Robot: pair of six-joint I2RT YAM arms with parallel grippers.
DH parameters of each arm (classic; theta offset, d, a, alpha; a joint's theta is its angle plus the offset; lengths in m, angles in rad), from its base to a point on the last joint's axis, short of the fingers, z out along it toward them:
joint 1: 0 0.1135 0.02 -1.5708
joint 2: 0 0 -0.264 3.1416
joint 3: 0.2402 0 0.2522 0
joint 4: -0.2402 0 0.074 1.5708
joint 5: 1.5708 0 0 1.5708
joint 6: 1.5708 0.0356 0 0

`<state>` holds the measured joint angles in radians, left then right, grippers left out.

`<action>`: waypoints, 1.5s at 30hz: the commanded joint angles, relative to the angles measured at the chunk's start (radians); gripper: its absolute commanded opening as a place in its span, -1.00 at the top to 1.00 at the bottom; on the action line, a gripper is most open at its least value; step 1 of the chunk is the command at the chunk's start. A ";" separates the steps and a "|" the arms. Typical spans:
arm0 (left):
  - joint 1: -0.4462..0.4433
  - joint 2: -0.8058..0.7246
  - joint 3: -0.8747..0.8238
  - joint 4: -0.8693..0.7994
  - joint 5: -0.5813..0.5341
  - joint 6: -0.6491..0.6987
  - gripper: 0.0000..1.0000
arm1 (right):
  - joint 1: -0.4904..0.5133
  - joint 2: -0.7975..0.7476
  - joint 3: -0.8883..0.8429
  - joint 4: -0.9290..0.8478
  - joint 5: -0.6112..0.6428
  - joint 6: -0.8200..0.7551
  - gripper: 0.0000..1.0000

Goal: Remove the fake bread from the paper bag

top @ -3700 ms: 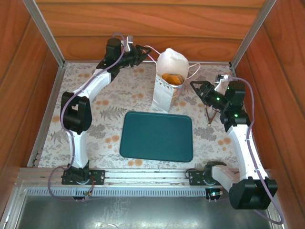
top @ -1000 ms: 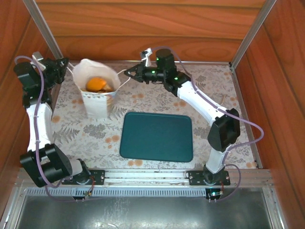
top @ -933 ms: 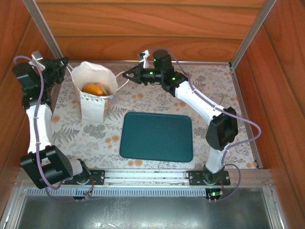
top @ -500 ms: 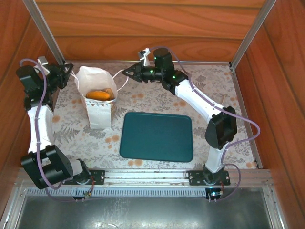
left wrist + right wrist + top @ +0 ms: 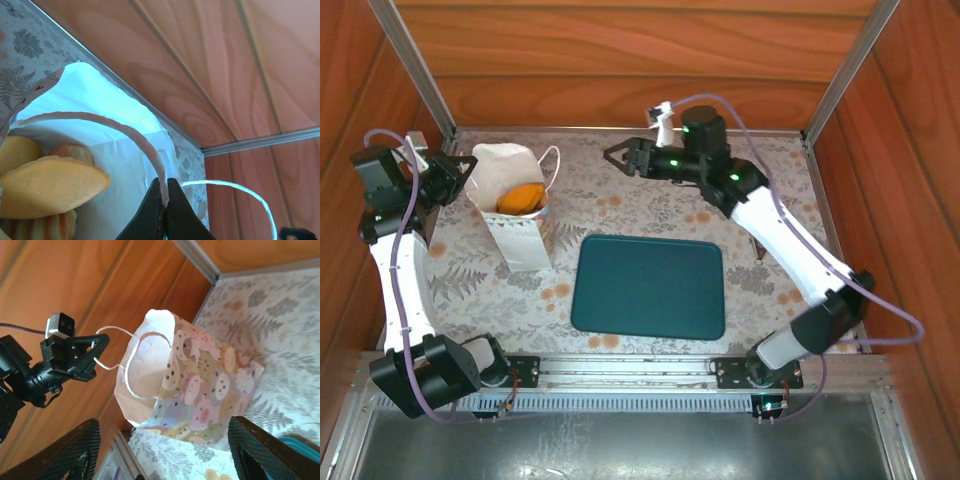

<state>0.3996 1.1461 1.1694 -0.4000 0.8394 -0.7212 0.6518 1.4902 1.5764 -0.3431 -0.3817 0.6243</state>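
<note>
The paper bag [image 5: 520,232] stands upright at the back left of the table, mouth open, with fake bread [image 5: 521,196] showing inside it. My left gripper [image 5: 458,168] is at the bag's left rim, shut on its white cord handle [image 5: 135,140]. The left wrist view looks into the white bag [image 5: 95,105], where several golden pastries [image 5: 47,184] lie close to the pinched cord. My right gripper [image 5: 613,158] hovers open to the right of the bag, well apart from it. Its wrist view shows the bag's patterned side [image 5: 210,385] between the wide fingers [image 5: 82,445]. The other handle [image 5: 555,160] hangs free.
A dark green tray [image 5: 650,285] lies flat at the middle of the table, in front of the bag. Wooden walls with metal rails [image 5: 415,65] close in the back and both sides. The left arm [image 5: 400,265] runs along the left wall.
My right gripper has opened, let go of the bag's right handle and drawn back to the right. The bag's mouth has narrowed and the bag has settled slightly. The left gripper keeps its grip.
</note>
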 commanded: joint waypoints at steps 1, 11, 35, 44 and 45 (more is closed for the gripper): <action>0.007 -0.010 0.042 -0.062 -0.005 0.063 1.00 | -0.054 -0.114 -0.165 -0.109 0.196 -0.070 -0.36; 0.008 -0.017 0.068 -0.087 -0.013 0.083 1.00 | -0.085 -0.018 -0.442 -0.286 0.249 -0.008 -0.26; 0.008 -0.036 0.067 -0.090 -0.008 0.063 1.00 | 0.004 0.516 -0.151 -0.392 0.508 0.049 -0.25; 0.006 -0.038 0.072 -0.090 -0.002 0.059 1.00 | -0.002 0.640 -0.002 -0.455 0.662 0.008 -0.25; 0.007 -0.039 0.072 -0.090 -0.003 0.057 1.00 | -0.006 0.652 0.011 -0.458 0.677 -0.002 -0.26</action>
<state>0.3992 1.1305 1.2125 -0.4728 0.8314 -0.6590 0.6544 2.1082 1.5520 -0.7681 0.1875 0.6518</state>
